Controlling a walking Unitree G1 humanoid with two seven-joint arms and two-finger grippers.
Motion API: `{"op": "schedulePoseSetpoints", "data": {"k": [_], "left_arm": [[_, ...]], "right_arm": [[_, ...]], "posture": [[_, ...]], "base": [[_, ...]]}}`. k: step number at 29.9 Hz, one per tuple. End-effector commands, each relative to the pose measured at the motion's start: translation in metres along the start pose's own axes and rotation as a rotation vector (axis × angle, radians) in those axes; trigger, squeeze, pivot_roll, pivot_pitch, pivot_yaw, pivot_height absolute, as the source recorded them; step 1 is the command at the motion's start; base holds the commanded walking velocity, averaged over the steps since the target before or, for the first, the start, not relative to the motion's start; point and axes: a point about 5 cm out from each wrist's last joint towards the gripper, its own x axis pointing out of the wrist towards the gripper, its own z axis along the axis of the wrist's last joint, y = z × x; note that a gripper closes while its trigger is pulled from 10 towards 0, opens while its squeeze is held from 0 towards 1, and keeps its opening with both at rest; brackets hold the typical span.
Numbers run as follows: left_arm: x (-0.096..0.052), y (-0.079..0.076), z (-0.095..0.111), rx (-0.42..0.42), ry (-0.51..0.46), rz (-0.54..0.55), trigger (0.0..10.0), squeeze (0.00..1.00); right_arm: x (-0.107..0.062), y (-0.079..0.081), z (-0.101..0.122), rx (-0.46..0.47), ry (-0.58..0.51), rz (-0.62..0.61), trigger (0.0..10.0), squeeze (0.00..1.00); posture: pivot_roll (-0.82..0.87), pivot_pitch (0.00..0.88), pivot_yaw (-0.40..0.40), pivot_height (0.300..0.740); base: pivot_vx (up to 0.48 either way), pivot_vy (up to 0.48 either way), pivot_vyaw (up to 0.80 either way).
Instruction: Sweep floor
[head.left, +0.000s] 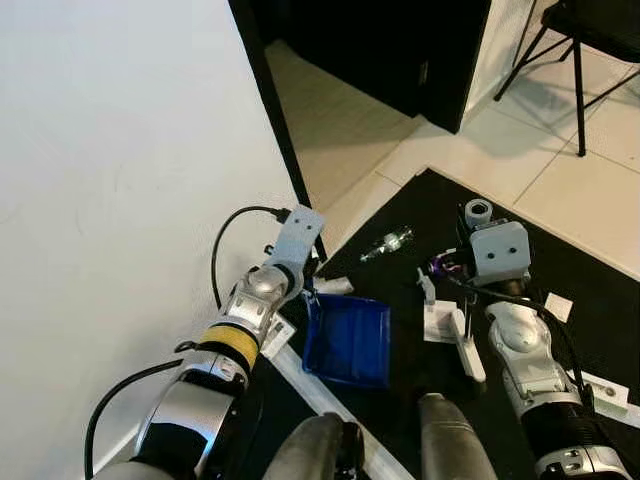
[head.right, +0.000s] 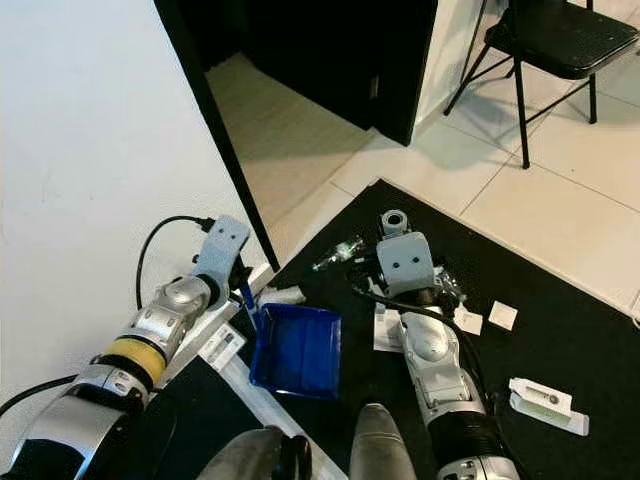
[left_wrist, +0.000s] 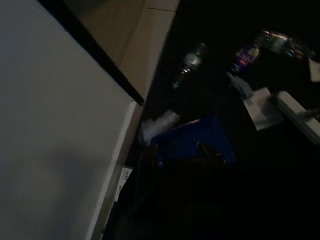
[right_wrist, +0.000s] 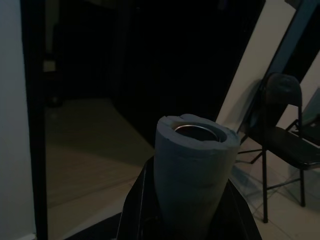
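A blue dustpan (head.left: 348, 340) rests on the black mat (head.left: 560, 270) close to the wall. My left gripper (head.left: 308, 283) is shut on its handle at the pan's back edge; the left wrist view shows the pan (left_wrist: 192, 139) beyond dark fingers. My right gripper (right_wrist: 187, 200) is shut on the grey foam-wrapped broom handle (right_wrist: 192, 170), whose open top (head.left: 478, 212) pokes up above my right wrist. A white broom head (head.left: 465, 345) lies on the mat below it. Litter ahead: a clear plastic bottle (head.left: 388, 243), a crumpled white scrap (head.left: 335, 286) and a purple wrapper (head.left: 442, 265).
A white wall (head.left: 120, 200) with a black door frame runs along my left, opening onto a dark doorway (head.right: 300, 50). A black folding chair (head.right: 550, 40) stands on the tiles at far right. White paper bits and a small white box (head.right: 545, 400) lie on the mat's right side.
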Motion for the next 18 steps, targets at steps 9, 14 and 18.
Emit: {"op": "schedulePoseSetpoints", "data": {"k": [9, 14, 18], "left_arm": [[-0.001, 0.017, -0.017, 0.007, 0.07, 0.159, 10.0, 0.0], [0.0, 0.023, -0.015, 0.012, 0.08, 0.215, 10.0, 1.0], [0.0, 0.027, -0.016, 0.012, 0.093, 0.225, 10.0, 1.0]], "right_arm": [[0.002, 0.002, 0.003, -0.001, -0.02, 0.011, 10.0, 0.0], [0.001, 0.002, 0.003, -0.001, -0.018, 0.005, 10.0, 0.0], [0.002, 0.002, 0.003, 0.002, -0.018, -0.001, 10.0, 0.0]], "posture": [[-0.12, 0.158, 0.116, 0.74], [-0.13, 0.159, 0.122, 0.74], [-0.13, 0.162, 0.123, 0.74]], "base": [[0.0, 0.0, 0.0], [0.0, 0.0, 0.0], [0.0, 0.0, 0.0]]}}
